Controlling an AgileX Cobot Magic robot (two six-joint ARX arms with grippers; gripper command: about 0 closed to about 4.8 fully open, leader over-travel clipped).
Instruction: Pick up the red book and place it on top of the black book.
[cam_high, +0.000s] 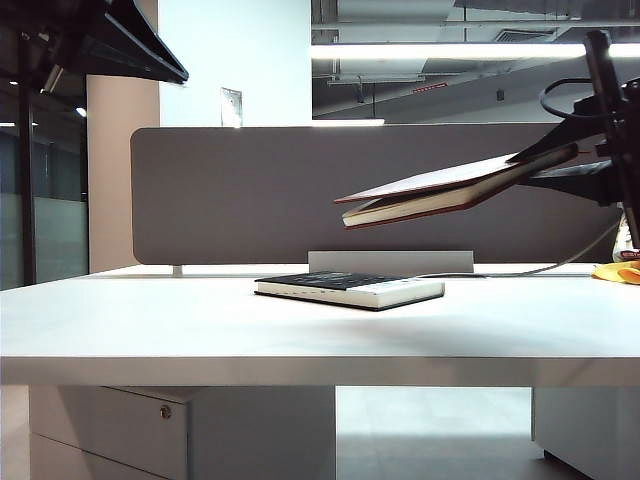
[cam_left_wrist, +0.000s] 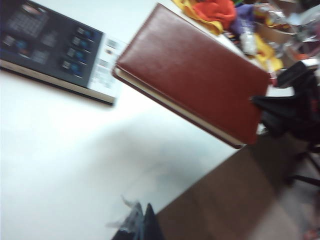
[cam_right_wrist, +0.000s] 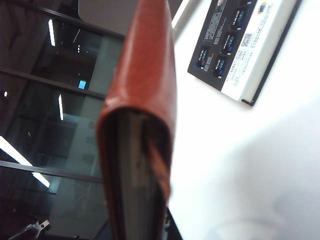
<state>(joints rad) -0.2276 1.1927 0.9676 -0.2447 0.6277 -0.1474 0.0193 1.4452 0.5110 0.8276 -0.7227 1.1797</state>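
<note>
Exterior view: we see the red book (cam_high: 440, 195) held in the air above a white bench (cam_high: 200, 320), gripped at one end by the right gripper (cam_high: 565, 158) at the right side of the picture. The book slopes down toward its free end, and its covers gape a little there. The black book (cam_high: 350, 289) lies flat on the bench, below and a little left of that drooping end, well apart from it.

In the left wrist view, the red book hangs over the bench near its edge, with the black book beyond it. The left gripper (cam_left_wrist: 137, 224) is low in that picture, holding nothing; its fingers are too blurred for us to tell whether they are parted. In the right wrist view, we look along the red book's spine, with the right fingers clenched on it, though they are hidden behind it.

We judge the carry is under way, with placing not yet done. The end grip lets the book sag, so its low corner may strike the black book first and push it, or the red book may land askew or slip.
</note>
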